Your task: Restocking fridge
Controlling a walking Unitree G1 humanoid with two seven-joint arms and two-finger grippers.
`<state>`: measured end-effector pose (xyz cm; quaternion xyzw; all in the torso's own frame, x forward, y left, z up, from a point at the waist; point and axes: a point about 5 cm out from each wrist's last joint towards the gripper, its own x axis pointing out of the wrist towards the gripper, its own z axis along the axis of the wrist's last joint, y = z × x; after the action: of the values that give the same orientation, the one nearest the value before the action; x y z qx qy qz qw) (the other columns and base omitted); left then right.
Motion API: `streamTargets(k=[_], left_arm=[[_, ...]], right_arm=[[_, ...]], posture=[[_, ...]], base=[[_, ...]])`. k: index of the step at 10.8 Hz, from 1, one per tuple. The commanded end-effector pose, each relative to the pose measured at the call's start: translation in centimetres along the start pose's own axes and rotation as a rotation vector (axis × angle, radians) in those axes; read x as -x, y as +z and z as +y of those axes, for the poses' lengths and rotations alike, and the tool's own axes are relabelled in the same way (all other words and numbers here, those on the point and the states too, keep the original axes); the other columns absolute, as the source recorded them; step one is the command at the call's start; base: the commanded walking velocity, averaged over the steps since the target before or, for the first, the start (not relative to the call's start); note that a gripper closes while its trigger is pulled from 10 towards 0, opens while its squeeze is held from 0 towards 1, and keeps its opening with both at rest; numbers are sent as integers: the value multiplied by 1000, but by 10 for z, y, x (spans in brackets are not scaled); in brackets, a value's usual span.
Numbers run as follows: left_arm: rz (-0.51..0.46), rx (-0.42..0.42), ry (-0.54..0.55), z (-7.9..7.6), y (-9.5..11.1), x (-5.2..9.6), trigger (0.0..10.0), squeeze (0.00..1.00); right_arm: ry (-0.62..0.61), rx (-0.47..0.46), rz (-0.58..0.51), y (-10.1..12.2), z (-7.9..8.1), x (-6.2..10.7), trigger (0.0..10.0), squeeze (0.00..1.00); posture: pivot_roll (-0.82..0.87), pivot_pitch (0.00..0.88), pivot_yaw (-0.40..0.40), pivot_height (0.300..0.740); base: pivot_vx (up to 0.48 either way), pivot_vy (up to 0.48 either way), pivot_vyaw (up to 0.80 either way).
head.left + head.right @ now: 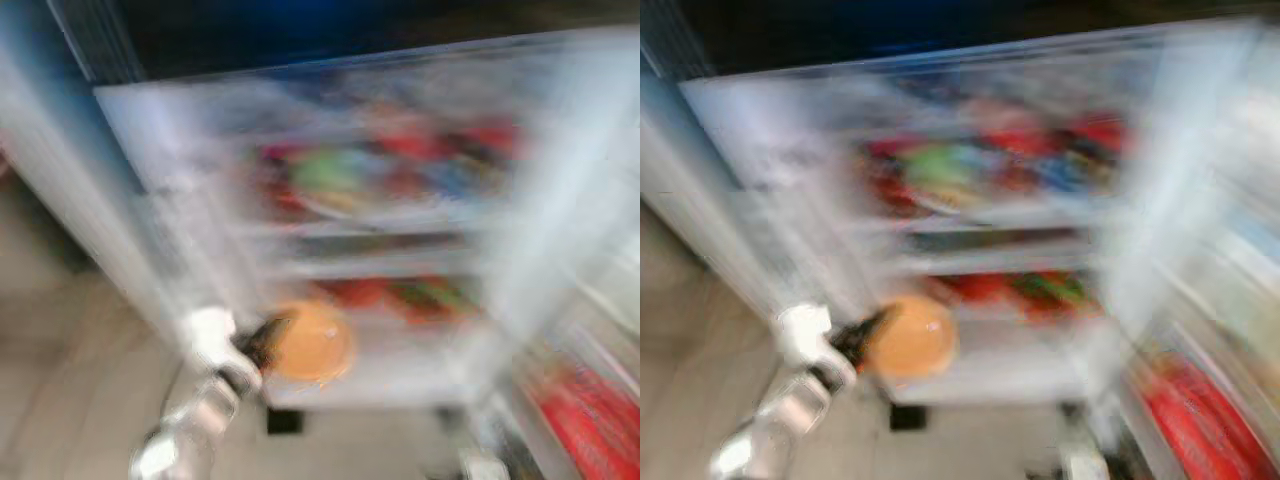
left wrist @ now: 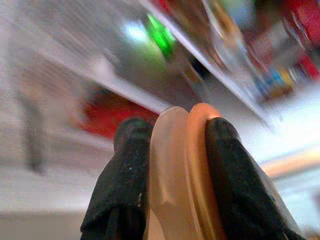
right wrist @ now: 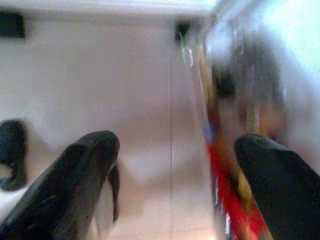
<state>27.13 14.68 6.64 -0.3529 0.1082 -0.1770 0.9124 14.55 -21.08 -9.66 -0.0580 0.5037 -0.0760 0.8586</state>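
Head views heavily blurred. Open fridge [image 1: 200, 120] ahead, white interior, shelves [image 1: 380, 265] stacked with red, green and blue items too smeared to identify. Open door [image 1: 590, 400] on the right with red packaging in its lower rack.

Left gripper [image 1: 262, 345] is raised in front of the lower part of the fridge, silver arm coming up from bottom left. It holds an orange disc [image 1: 312, 342], round and flat, plate- or lid-like, exact kind unclear. Disc sits just before the lower shelf, below a row of red and green items; can't tell if it touches the shelf.

Left wrist view: jaws pinch the disc [image 2: 185, 175] edge-on, one black finger [image 2: 125, 180] on the pale side, the other finger on the orange side. Looks like two thin layers pressed together, pale peach and darker orange. Behind it blurred shelf edges, a red patch, a green spot, some bottle-like shapes.

Right wrist view: right gripper [image 3: 172, 165] has jaws spread wide, nothing between them. Fingers [image 3: 75, 185] point down over pale floor [image 3: 125, 110], with the red door packaging running alongside near one finger. Dark shape at the frame edge, unidentifiable. Right arm low by the door
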Motion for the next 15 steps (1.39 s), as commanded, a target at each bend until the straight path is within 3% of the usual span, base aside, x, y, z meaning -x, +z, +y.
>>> streamTargets(k=[1,5,15], left_arm=[[2,17,56,12,-1,9,10000,0],[3,19,59,12,-1,9,10000,0],[-5,10,72,13,-1,9,10000,0]], right_arm=[[27,-7,-16,2,10,0,10000,0],[33,2,-26,3,11,0,10000,0],[44,44,-30,3,12,1,10000,0]], posture=[[19,33,51,740],[19,33,52,740],[21,31,52,740]], base=[[315,0,-781],[315,0,0],[0,0,0]])
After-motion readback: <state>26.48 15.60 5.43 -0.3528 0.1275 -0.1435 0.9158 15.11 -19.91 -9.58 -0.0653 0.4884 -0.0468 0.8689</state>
